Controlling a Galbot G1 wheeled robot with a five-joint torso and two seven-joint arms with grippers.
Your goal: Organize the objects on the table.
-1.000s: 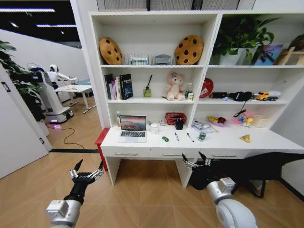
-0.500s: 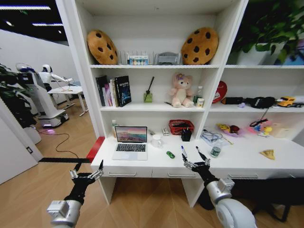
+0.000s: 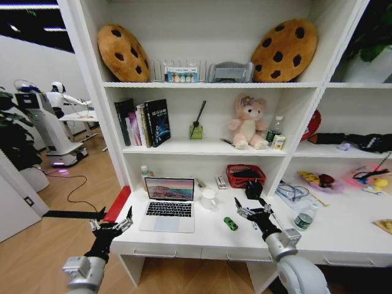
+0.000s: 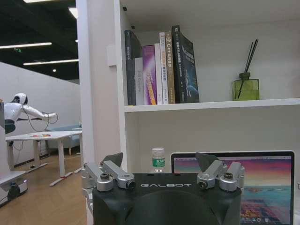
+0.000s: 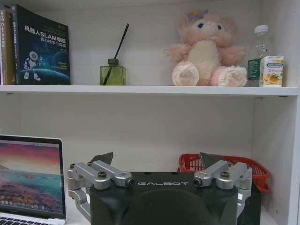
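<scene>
Both grippers [image 3: 112,218] [image 3: 252,207] now hover well above table [image 3: 214,240] height, spread.

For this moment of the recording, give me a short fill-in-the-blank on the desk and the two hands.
1. The laptop on the table has its lid ____.
2. The small green item lies between the laptop and the ____ hand.
3. The left hand hovers off the table's ____ end, fingers spread.
4. The red basket stands behind the ____ hand.

Missing words: open; right; left; right
</scene>
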